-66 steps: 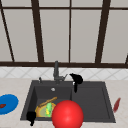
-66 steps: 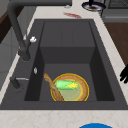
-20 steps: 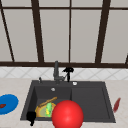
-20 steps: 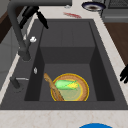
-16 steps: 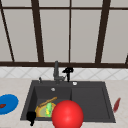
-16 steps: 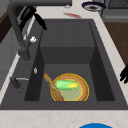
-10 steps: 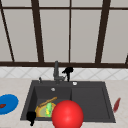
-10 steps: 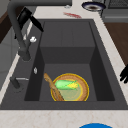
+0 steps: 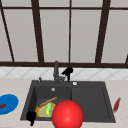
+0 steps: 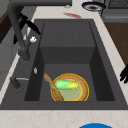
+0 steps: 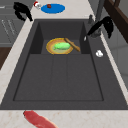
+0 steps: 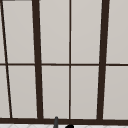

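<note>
- Black against the pale tiles, the right hand (image 9: 68,72) hangs at the faucet (image 9: 56,71), just at 3 o'clock of its post in the front view; its fingers point down and look fairly straight, and I cannot tell whether they touch the faucet or grasp anything.
- No brand, label or writing can be read on anything.
- The right side view shows that hand (image 11: 103,25) stretched toward the faucet base (image 11: 96,32), fingers long and loosely extended, with a small white knob (image 11: 99,53) on the sink deck at 6 o'clock of it.
- The left side view puts the same hand (image 10: 28,23) behind the faucet post (image 10: 17,32), partly hidden by it.
- The left hand (image 9: 31,117) hovers over the sink's front rim at 7 o'clock of the basin (image 9: 105,100); its fingers hang down, relaxed, and hold nothing.
- In the basin lies a yellow plate (image 10: 83,91) bearing an ear of corn (image 10: 65,85), with a wooden spoon (image 10: 52,86) across its edge.
- The front view adds a red ball (image 9: 67,114) in front of the sink, a blue plate (image 9: 10,102) at 9 o'clock on the counter, and a piece of red meat at 3 o'clock.
- Against the pictures from 3.3 seconds ago, the right hand has come closer to the faucet post; over the last second it has hardly shifted. The left hand, plate and corn lie as before.
</note>
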You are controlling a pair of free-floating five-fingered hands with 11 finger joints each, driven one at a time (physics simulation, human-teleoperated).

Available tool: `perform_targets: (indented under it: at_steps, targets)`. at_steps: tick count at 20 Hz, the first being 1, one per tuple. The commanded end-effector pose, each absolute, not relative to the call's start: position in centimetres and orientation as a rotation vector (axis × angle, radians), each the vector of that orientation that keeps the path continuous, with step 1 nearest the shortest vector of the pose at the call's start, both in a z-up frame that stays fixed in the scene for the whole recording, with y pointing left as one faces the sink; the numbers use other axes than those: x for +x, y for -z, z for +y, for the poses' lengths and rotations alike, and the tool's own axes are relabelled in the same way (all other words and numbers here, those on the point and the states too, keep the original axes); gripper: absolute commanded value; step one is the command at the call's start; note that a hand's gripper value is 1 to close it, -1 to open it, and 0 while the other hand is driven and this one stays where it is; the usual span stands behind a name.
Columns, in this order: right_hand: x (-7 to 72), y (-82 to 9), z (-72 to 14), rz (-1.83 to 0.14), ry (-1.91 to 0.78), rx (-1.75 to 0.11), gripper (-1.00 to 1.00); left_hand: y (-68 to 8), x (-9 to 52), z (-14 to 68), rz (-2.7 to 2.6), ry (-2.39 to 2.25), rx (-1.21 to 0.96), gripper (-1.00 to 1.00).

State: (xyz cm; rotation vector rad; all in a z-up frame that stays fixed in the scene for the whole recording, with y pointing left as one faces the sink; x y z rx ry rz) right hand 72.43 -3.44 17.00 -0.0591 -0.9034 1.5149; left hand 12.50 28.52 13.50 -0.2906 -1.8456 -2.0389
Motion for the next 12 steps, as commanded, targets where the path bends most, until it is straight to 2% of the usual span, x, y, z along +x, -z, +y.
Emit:
perform_targets:
  at_steps: [1, 3, 4, 9, 12]
  targets:
    - [74.5, -15.6, -3.5, -0.909, -1.590, -0.030, -1.00, -13.5, 12.5, 28.5, -1.846, 2.039, -0.291, 0.00]
    - [75.0, -14.8, -3.5, -0.906, -1.593, 0.016, -1.00, -13.5, 12.5, 28.5, -1.846, 2.039, -0.291, 0.00]
    - [75.2, -14.6, -3.4, -0.904, -1.592, 0.042, 1.00, -13.5, 12.5, 28.5, -1.846, 2.039, -0.291, 0.00]
    - [75.6, -14.4, -3.7, -0.890, -1.588, 0.119, 1.00, -13.5, 12.5, 28.5, -1.846, 2.039, -0.291, 0.00]
    - [75.1, -13.8, -3.9, -0.932, -1.594, 0.073, 1.00, -13.5, 12.5, 28.5, -1.846, 2.039, -0.291, 0.00]
